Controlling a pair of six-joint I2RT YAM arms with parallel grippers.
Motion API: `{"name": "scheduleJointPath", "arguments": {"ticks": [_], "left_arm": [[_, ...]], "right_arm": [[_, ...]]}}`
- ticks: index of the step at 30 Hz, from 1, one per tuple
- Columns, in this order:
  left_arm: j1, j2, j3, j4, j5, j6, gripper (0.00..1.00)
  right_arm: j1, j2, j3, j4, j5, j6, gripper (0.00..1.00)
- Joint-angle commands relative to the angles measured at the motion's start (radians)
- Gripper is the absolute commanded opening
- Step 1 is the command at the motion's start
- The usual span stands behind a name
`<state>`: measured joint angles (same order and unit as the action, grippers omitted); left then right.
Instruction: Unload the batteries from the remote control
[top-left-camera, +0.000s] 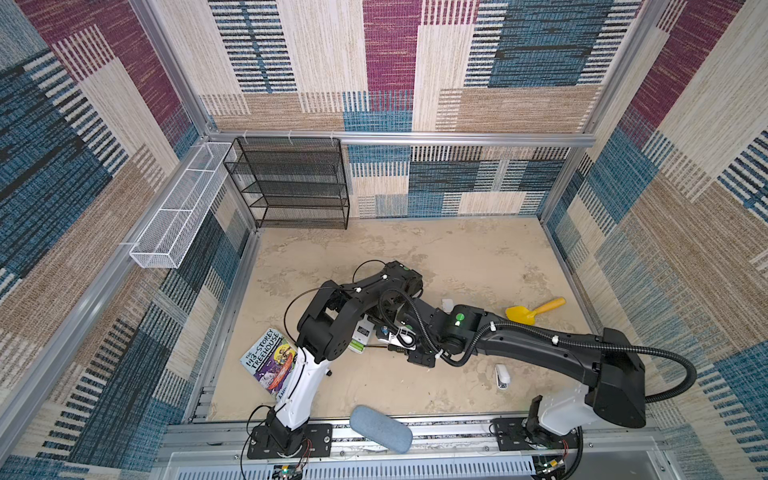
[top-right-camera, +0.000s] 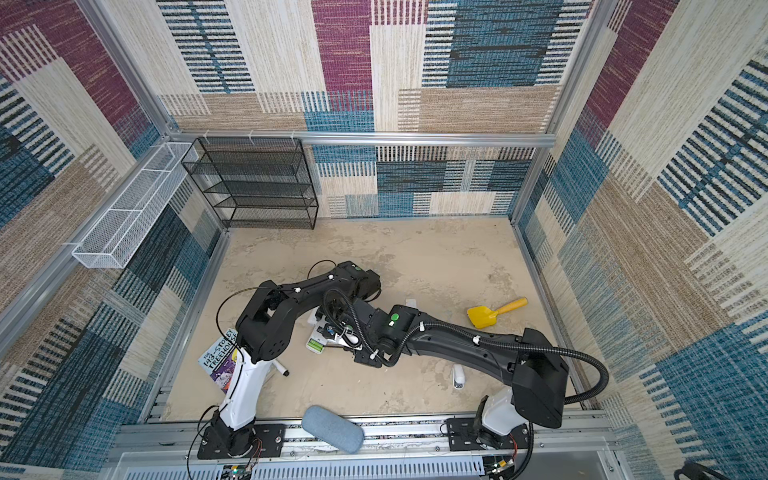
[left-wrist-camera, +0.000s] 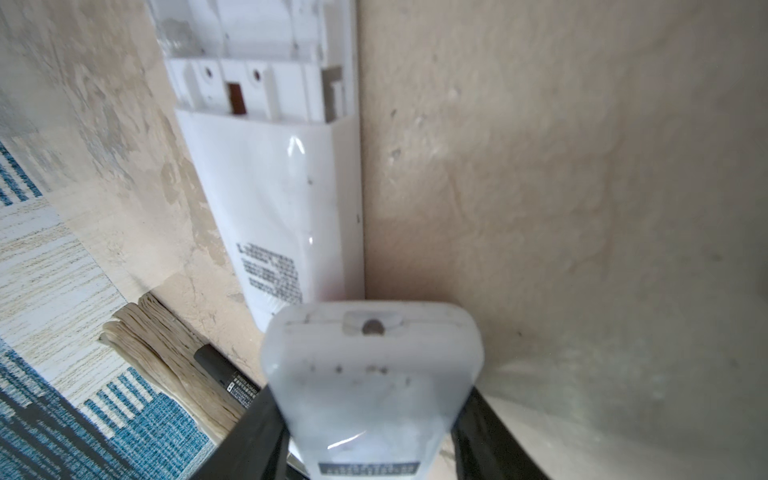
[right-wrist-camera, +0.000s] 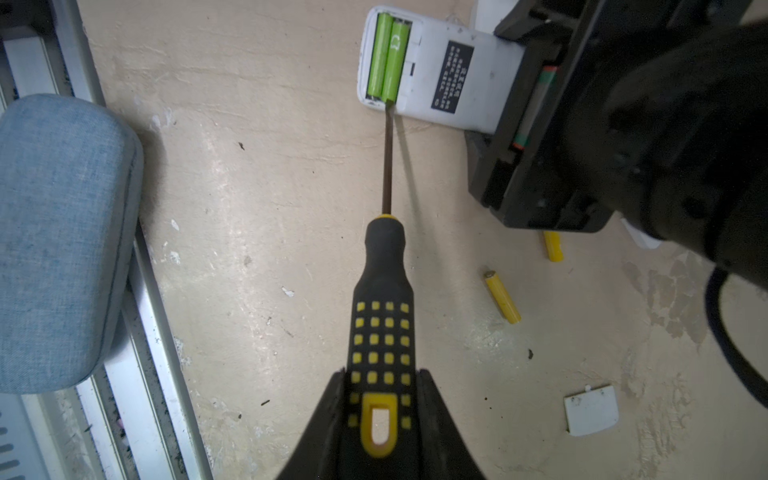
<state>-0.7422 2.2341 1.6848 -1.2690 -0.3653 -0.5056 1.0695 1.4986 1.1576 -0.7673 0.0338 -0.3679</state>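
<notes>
**Screwdriver tip at the battery bay**

In the right gripper (right-wrist-camera: 382, 390), jaws closed on the handle: a screwdriver (right-wrist-camera: 382, 291) of matte black rubber studded with yellow squares, with a thin dark metal shaft. Shaft tip touching the end of the open bay in a remote (right-wrist-camera: 457, 70), a flat slab of glossy white plastic with rounded corners and a black printed label. Inside that bay, side by side: two batteries (right-wrist-camera: 388, 58), smooth yellow-green cylinders.

Left gripper (left-wrist-camera: 370, 436), black jaws clamped on the other end of the remote. Underneath, a mottled, sandy beige table (top-left-camera: 457, 257).

Loose on the table near the left gripper: a loose battery (right-wrist-camera: 503, 297), plain yellow with a metal cap. Close by, a second loose battery (right-wrist-camera: 552, 247), partly hidden under the arm. Further off, a battery cover (right-wrist-camera: 590, 409), a small flat white plate with a tab.

Just beside the held remote: a second remote (left-wrist-camera: 266, 166), white and glossy, bay open, moulded ribs showing. At the table's edge, a rounded pouch (right-wrist-camera: 62, 241) of blue-grey woven fabric.
</notes>
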Motion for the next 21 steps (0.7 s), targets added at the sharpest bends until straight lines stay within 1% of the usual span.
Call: {"name": "scheduleJointPath", "arguments": {"ticks": [1,4,7,15,18,21], "left_arm": [[-0.003,0.027,-0.022,0.228,0.290,-0.018,0.34],[-0.003,0.028,-0.025,0.245,0.318,-0.020,0.33],[-0.003,0.027,-0.029,0.249,0.314,-0.022,0.33],[-0.003,0.038,-0.011,0.247,0.289,-0.022,0.33],[-0.003,0.043,-0.001,0.244,0.272,-0.020,0.33],[-0.003,0.054,0.013,0.226,0.245,-0.022,0.33]], "right_arm": [[0.004,-0.012,-0.015,0.123,-0.009,0.025,0.00],[0.003,-0.012,-0.038,0.159,-0.018,0.034,0.00],[0.006,-0.008,-0.037,0.135,0.000,0.037,0.00],[0.010,-0.045,0.023,-0.080,0.083,0.051,0.00],[0.010,-0.051,0.038,-0.155,0.085,0.066,0.00],[0.011,-0.049,0.037,-0.171,0.078,0.073,0.00]]}}
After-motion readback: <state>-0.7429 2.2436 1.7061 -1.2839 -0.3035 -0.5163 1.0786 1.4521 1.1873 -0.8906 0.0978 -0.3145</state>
